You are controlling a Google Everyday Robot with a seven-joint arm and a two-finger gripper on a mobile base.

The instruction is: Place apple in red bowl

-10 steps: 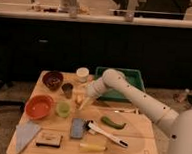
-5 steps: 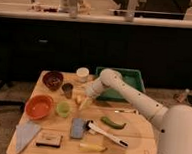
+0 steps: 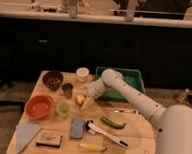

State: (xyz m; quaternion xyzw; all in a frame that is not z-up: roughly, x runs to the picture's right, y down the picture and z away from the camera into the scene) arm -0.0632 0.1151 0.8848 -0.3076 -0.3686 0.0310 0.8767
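The apple (image 3: 80, 98), small, round and yellowish with a reddish blush, sits on the pale wooden surface (image 3: 135, 139), at two o'clock from the shallow, smooth, orange-red red bowl (image 3: 38, 106). The gripper (image 3: 86, 103) is right beside it at four o'clock; it is open and not holding the fruit.

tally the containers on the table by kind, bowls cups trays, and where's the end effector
bowls: 2 (red bowl, dark maroon bowl)
cups: 3 (pale green cup, dark cup, white cup)
trays: 1 (green tray)
total: 6
end effector: at the apple, just right of the pale green cup
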